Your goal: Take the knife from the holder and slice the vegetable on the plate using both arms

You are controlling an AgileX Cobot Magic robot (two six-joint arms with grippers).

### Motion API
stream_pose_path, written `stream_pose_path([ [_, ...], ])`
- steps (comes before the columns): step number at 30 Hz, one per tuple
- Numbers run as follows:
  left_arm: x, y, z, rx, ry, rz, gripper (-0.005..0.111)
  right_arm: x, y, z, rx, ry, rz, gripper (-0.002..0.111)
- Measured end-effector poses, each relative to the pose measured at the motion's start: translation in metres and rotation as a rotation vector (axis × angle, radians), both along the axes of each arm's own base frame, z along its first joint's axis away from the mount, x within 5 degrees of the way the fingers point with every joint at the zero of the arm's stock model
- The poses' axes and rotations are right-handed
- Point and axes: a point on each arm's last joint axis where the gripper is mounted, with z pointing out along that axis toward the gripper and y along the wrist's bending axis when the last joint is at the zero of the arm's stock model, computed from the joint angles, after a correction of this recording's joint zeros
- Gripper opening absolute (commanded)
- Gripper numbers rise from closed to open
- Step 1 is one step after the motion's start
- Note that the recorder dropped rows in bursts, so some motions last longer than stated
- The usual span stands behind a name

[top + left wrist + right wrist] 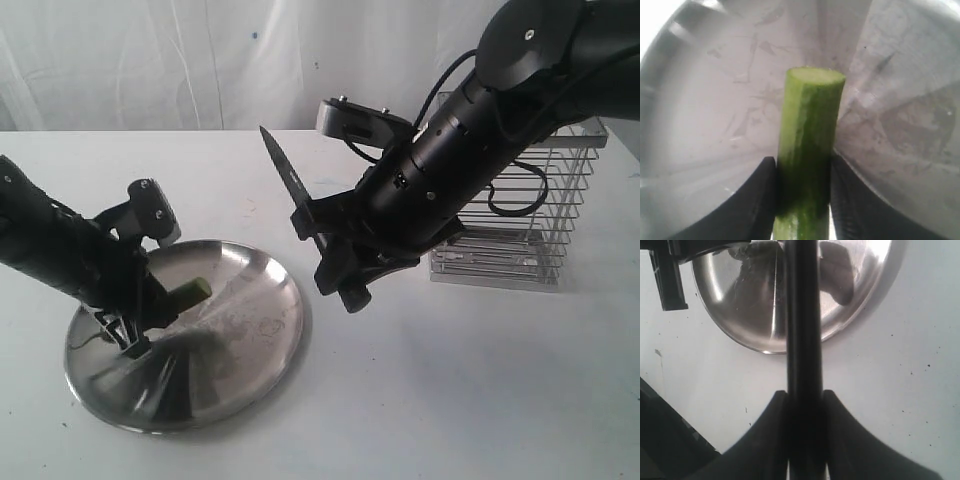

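Note:
On the round steel plate (250, 320) my left gripper (140, 312) is shut on the green vegetable (196, 289), whose flat cut end pokes out toward the plate's middle. The left wrist view shows the vegetable (807, 150) pinched between both black fingers (757, 197), with the plate (715, 100) behind it. My right gripper (335, 262) is shut on the knife (287, 180), held in the air just right of the plate with the dark blade pointing up and left. In the right wrist view the knife (802, 315) runs from my right gripper (804, 397) across the plate (740, 310).
The wire holder (525, 210) stands on the white table at the right, behind my right arm. Part of the left arm (667, 275) shows at the plate's edge in the right wrist view. White table surface lies in front of the plate and holder.

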Motion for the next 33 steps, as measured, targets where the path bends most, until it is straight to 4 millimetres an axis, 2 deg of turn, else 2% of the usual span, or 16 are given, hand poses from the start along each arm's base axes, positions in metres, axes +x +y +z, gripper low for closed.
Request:
stream_pose_path([
  [3,0.0,0.001,-0.016,0.036,0.055,-0.04,0.0,-0.001,0.0,0.0,-0.003,0.009,0.006,0.0],
  [6,0.0,0.001,-0.016,0.044,0.049,-0.042,0.002,-0.002,0.0,-0.001,-0.007,0.025,0.013,0.0],
  [16,0.001,0.0,-0.016,0.032,0.046,-0.026,0.051,-0.002,0.0,-0.001,-0.008,0.027,0.014,0.0],
  [21,0.001,-0.001,-0.014,0.008,0.047,-0.001,0.056,-0.002,0.0,-0.001,-0.007,0.025,0.013,0.0],
  [25,0.0,-0.001,-0.002,0.002,0.007,-0.001,0.056,-0.001,0.0,-0.001,-0.005,0.018,0.008,0.0],
  [27,0.0,0.001,0.013,0.004,-0.062,0.014,0.056,-0.001,0.0,-0.001,-0.004,0.013,0.005,0.0],
  [28,0.001,0.004,0.027,0.011,-0.141,0.038,0.055,-0.001,0.0,-0.001,-0.004,0.015,0.002,0.0],
  [29,0.001,0.005,0.038,0.013,-0.196,0.055,0.048,-0.001,0.0,-0.001,-0.003,0.019,-0.003,0.0],
  [30,0.0,0.009,0.057,0.002,-0.288,0.113,0.039,-0.001,0.001,-0.001,-0.001,0.022,-0.018,0.0],
  [31,-0.001,0.01,0.068,-0.018,-0.324,0.147,0.014,-0.001,0.002,-0.001,0.0,0.025,-0.026,0.0],
  [32,-0.005,0.014,0.087,-0.084,-0.377,0.248,0.001,-0.004,0.008,0.0,0.004,0.021,-0.041,0.0],
  [33,-0.006,0.018,0.095,-0.15,-0.384,0.342,0.0,-0.011,0.022,-0.002,0.008,0.032,-0.037,0.0],
])
